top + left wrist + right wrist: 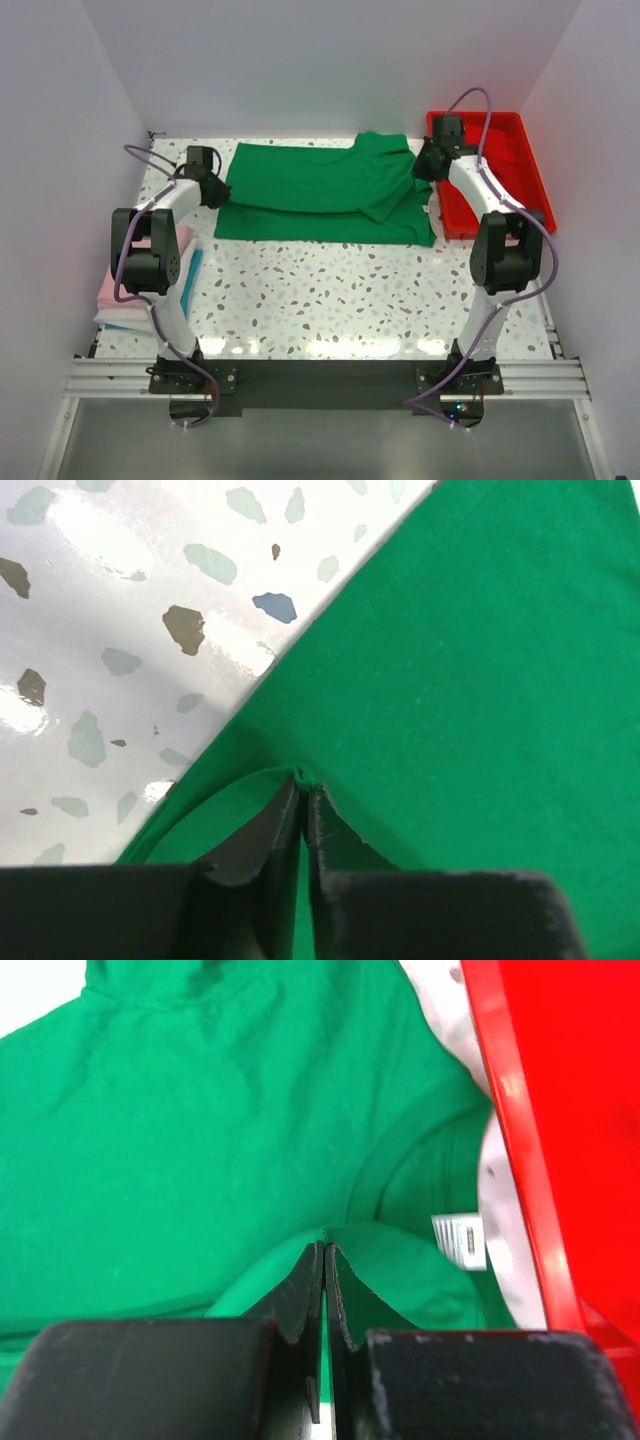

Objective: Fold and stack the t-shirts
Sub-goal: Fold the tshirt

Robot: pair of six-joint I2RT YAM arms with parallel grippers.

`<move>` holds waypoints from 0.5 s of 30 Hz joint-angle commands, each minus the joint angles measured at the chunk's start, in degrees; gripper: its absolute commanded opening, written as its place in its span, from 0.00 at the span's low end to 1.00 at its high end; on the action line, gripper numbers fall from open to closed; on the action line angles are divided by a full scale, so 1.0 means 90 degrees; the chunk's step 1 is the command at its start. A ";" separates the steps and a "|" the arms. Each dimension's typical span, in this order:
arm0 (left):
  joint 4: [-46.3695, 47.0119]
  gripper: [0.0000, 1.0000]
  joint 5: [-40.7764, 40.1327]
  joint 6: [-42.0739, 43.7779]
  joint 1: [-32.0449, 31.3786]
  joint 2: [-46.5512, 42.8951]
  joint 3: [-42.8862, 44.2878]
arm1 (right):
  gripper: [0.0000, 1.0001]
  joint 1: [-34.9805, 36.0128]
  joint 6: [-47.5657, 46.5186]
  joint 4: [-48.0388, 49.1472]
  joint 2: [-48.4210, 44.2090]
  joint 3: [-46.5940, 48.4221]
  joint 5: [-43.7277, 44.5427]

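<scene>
The green t-shirt [325,190] lies folded at the far side of the table [330,290], long axis left to right, collar toward the red tray [520,160]. The left gripper [303,783] is nipped tight on its left edge. The right gripper [325,1250] pinches a fold beside the collar.

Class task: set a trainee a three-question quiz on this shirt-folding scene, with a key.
1. True or false: the left claw and the right claw both pinch the green t-shirt.
2. The red tray stands: A) beside the right arm, B) beside the left arm, C) under the green t-shirt.
3. What colour is the top t-shirt of the pile beside the left arm?
Key: 1 true; 2 A; 3 pink.
</scene>
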 commanded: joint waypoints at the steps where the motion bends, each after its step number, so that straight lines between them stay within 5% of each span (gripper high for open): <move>1: 0.0132 0.18 -0.0032 0.0123 0.0118 -0.0009 0.0263 | 0.00 -0.0093 0.0035 0.0079 0.0392 0.0643 -0.0235; 2: 0.0171 0.35 -0.0042 0.0143 0.0118 -0.0029 0.0254 | 0.00 -0.0103 0.0045 0.0079 0.0500 0.0732 -0.0255; 4: 0.0279 0.43 -0.0032 0.0230 0.0118 -0.0068 0.0273 | 0.02 -0.0142 0.0055 0.0040 0.0773 0.0995 -0.0284; 8: 0.0191 0.67 -0.0129 0.0299 0.0118 -0.0321 0.0186 | 0.29 -0.0200 0.0064 -0.0048 0.1106 0.1376 -0.0421; 12: 0.0133 0.68 -0.0363 0.0124 0.0118 -0.0868 -0.0456 | 0.46 -0.0201 0.0035 -0.0107 0.0931 0.1388 -0.0421; 15: 0.0113 0.62 -0.0733 -0.0179 0.0079 -0.1414 -0.1110 | 0.47 -0.0094 -0.0023 -0.0077 0.0473 0.0939 -0.0392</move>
